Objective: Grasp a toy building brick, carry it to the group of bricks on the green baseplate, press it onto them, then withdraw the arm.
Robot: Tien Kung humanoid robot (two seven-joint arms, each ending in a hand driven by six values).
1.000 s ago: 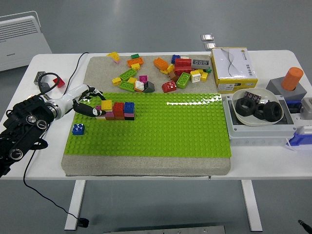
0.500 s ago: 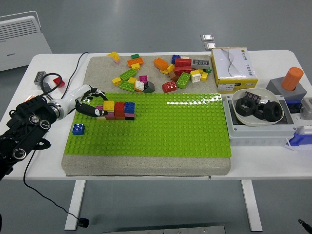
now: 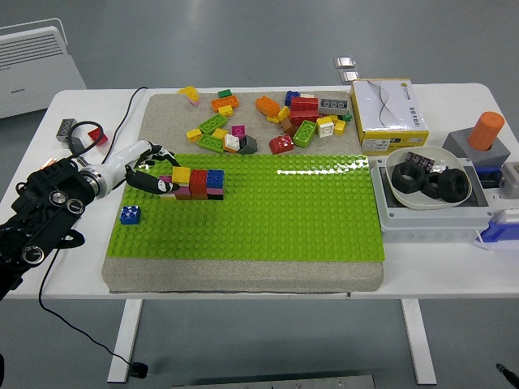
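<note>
left hand (image 3: 150,170) at left end of brick group (image 3: 199,182) on green baseplate (image 3: 268,219), fingers touching it; can't tell if gripping a brick.

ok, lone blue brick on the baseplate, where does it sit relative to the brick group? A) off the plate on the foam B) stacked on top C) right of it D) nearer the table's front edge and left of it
D: the blue brick sits alone near the baseplate's left edge, apart from the brick group and nearer the front.
</note>
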